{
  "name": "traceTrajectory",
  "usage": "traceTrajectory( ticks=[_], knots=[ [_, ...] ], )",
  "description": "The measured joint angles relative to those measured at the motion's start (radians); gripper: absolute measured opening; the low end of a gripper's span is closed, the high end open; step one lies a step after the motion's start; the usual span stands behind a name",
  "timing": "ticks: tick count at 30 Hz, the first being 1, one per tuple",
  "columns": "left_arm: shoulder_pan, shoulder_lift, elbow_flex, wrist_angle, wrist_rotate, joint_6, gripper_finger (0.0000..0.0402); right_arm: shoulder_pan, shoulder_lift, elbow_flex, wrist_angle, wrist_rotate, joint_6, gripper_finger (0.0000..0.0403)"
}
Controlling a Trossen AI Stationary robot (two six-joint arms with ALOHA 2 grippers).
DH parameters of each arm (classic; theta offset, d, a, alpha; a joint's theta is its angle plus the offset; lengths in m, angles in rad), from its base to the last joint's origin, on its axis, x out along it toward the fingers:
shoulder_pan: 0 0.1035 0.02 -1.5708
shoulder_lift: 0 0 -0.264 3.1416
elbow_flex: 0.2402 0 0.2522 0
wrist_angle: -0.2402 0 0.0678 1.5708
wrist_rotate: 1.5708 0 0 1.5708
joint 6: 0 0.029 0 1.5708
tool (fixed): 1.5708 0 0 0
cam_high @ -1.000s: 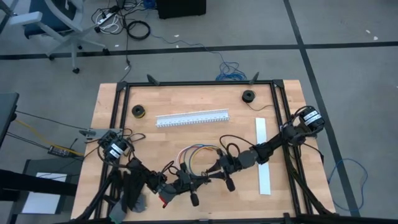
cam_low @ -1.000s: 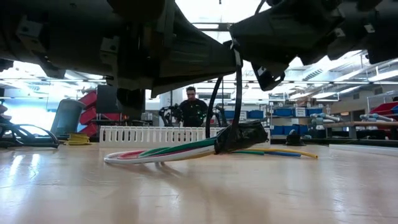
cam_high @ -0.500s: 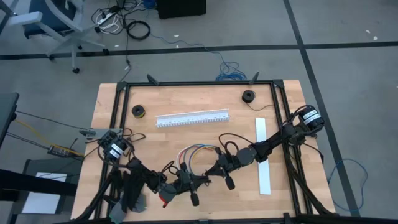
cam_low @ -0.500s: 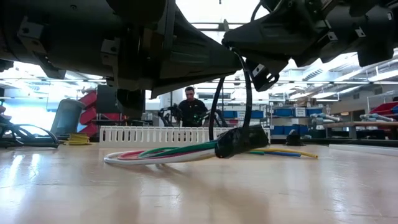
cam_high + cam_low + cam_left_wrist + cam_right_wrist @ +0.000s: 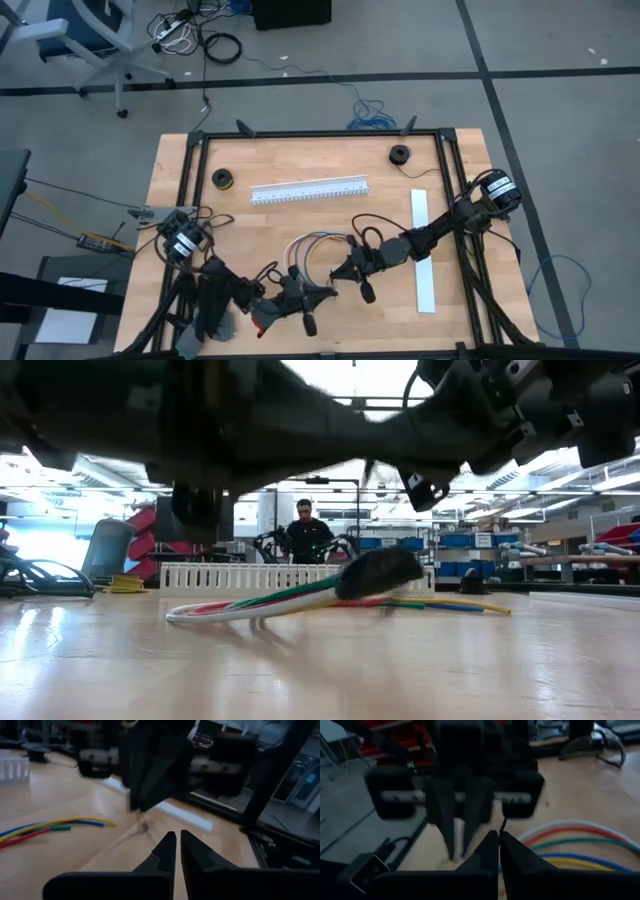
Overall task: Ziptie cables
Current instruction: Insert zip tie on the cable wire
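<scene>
Your left hand [image 5: 318,296] and right hand [image 5: 340,274] are both pinching shut, hovering beside thin, glossy, looping cables [image 5: 318,243] lying on your wooden counter [image 5: 300,160].

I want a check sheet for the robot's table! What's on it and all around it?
Surface: light wooden table in a black frame.
Job's things: looped bundle of thin coloured wires, dark wrap near one end.
Clutter: white slotted channel, flat white strip, two small dark spools.
Hands: left hand shut, right hand shut, both above the wires.
Cables: blue cord on the floor.
Surroundings: person and shelves behind.
</scene>
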Motion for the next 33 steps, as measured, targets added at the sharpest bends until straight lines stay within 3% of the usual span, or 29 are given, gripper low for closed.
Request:
traceTrajectory(
  ticks=[6,13,20,33],
  knots=[
    [-0.011,0.0,0.001,-0.04,-0.009,-0.026,0.0001,0.0,0.0,0.0,-0.006,0.007,0.003,0.0],
    [-0.014,0.0,0.001,-0.052,-0.119,-0.015,0.0001,0.0,0.0,0.0,0.011,-0.008,0.004,0.0],
    [0.007,0.0,0.001,-0.036,-0.074,-0.014,0.0001,0.0,0.0,0.0,0.025,-0.021,0.005,0.0],
    [0.007,0.0,0.001,0.021,-0.084,0.043,0.0014,0.0,0.0,0.0,0.016,-0.023,0.005,0.0]
  ],
)
